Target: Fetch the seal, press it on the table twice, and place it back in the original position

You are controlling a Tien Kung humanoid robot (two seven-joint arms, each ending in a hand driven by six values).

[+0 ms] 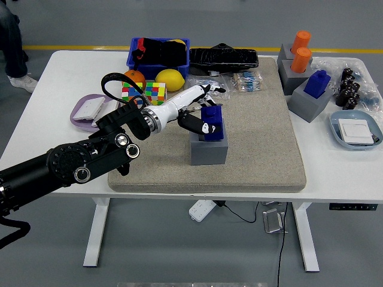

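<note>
Seal (211,121), the blue one, is at the top of the grey holder (208,149) right under the left hand (194,113), whose fingers are wrapped around its upper part. From where I stand it looks not yet seated in the socket, tilted a touch. If the fingers let go before it drops square, I'd guess it could jam on the rim or tip out onto the tan mat (251,137); pulling the hand away sideways could also drag the holder along.

Counting from big to small: one mat beneath the hand, four grey holders in all, three of them well off to the hand's far right; two blue seals; two orange seals (301,51) there as well. No right hand in sight.
</note>
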